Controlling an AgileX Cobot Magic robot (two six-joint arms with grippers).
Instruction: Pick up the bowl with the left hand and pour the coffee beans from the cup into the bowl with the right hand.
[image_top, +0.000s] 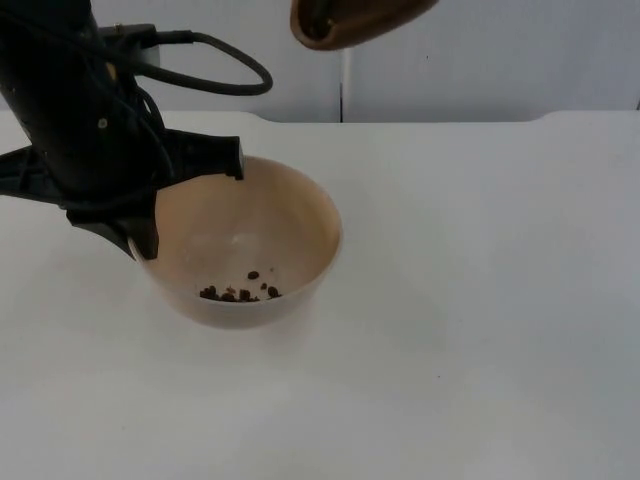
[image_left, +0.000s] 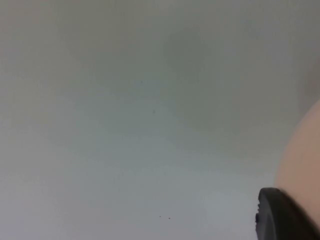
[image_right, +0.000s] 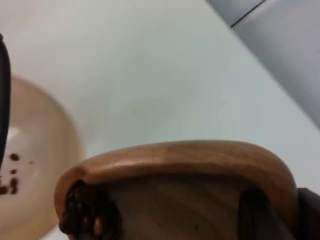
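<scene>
A beige bowl (image_top: 270, 215) hangs tilted just above the white table, and my left gripper (image_top: 150, 215) is shut on its left rim. Several coffee beans (image_top: 240, 292) lie at the low side of the bowl. A wooden cup (image_top: 355, 20) is held high behind the bowl, tipped toward it. In the right wrist view my right gripper (image_right: 282, 212) is shut on the cup's wall (image_right: 190, 160), with dark beans (image_right: 85, 215) gathered at the cup's lip. Beyond the lip lies the bowl (image_right: 45, 150). The left wrist view catches the bowl's outer side (image_left: 302, 160) beside a black fingertip (image_left: 280, 215).
The white table top (image_top: 480, 300) stretches right of and in front of the bowl. A grey partition wall (image_top: 500, 60) closes off the table's far edge.
</scene>
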